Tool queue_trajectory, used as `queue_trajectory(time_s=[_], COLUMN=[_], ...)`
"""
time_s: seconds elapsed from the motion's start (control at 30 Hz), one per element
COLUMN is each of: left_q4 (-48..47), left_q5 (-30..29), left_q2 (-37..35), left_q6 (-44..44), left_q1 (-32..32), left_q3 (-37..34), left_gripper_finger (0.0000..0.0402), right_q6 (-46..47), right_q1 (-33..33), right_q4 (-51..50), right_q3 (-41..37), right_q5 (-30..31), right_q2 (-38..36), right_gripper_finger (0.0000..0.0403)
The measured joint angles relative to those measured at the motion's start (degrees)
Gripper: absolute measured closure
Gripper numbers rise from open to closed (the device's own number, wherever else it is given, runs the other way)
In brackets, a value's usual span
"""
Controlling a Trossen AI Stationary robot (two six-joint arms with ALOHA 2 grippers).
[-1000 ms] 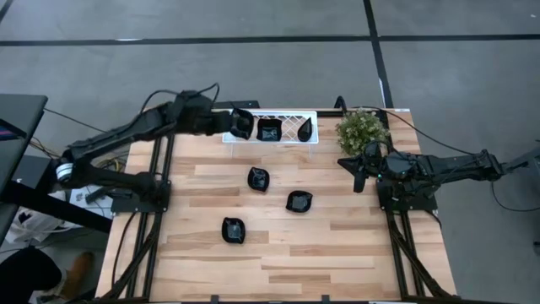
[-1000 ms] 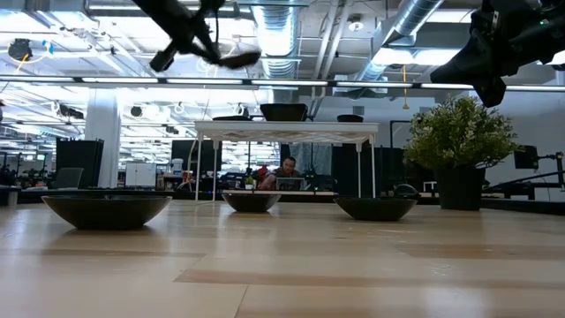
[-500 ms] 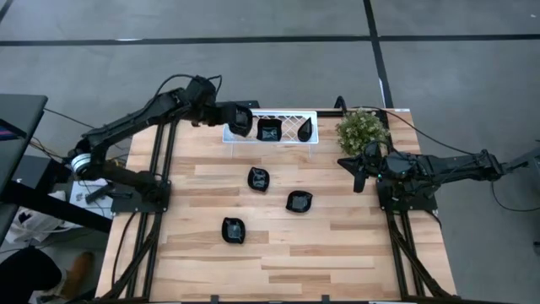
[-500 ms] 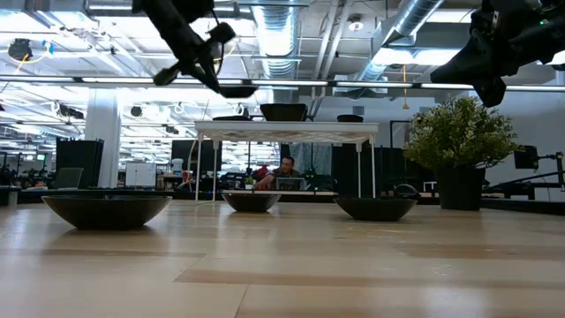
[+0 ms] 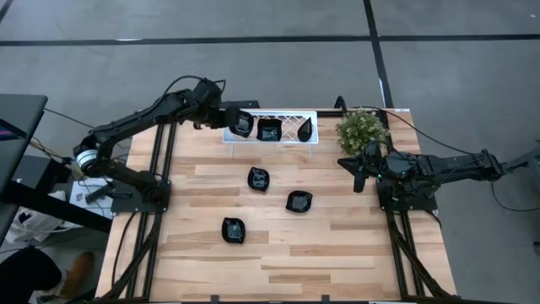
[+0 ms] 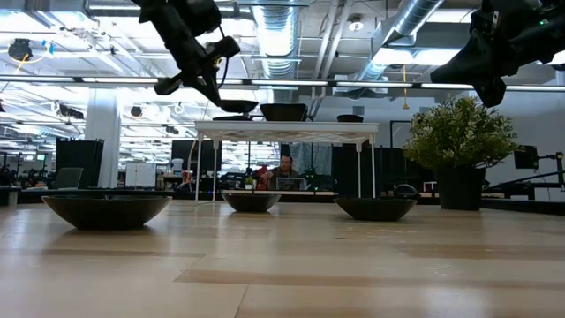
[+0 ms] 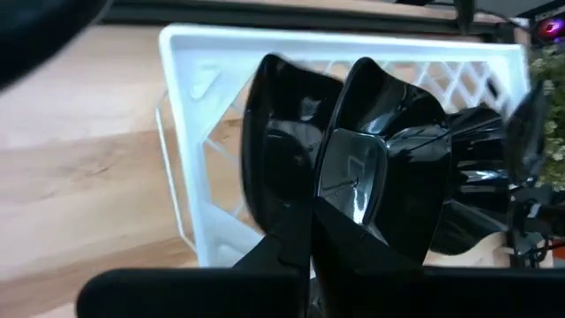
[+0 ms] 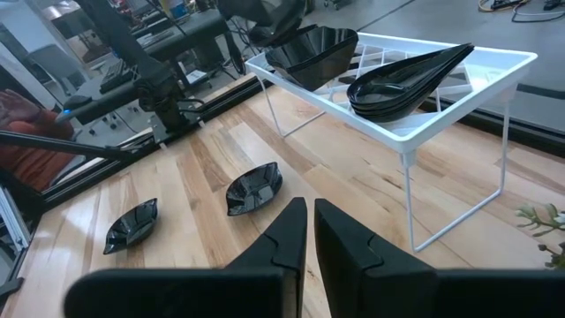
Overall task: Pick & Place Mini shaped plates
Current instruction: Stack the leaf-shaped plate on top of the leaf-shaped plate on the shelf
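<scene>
Black plate [image 5: 242, 124] clamped in left gripper [image 5: 237, 123] over the tray's [image 5: 287, 138] left end. Right gripper [image 5: 359, 173] idles by the plant [image 5: 361, 129], nearly closed, empty.

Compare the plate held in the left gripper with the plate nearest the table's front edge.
The held plate is clamped by the left gripper, whose jaws are shut on its rim; the front plate is touched by nothing. The held plate sits at the left end of the white tray; the front plate rests on the bare wooden table. Both are small, glossy black dishes.
</scene>
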Motion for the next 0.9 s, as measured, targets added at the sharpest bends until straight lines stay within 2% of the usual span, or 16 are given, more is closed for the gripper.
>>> queue_trajectory(time_s=[0.9], left_q4=[-1.06], left_q5=[-2.38], left_q2=[1.34], left_q6=[-1.0], left_q1=[0.89], left_q3=[-0.11], left_gripper_finger=[0.0399], right_q6=[0.0], right_q1=[0.0], right_q4=[-0.02], right_q3=[0.0], right_q5=[0.0], right_q2=[0.0], right_gripper_finger=[0.0381])
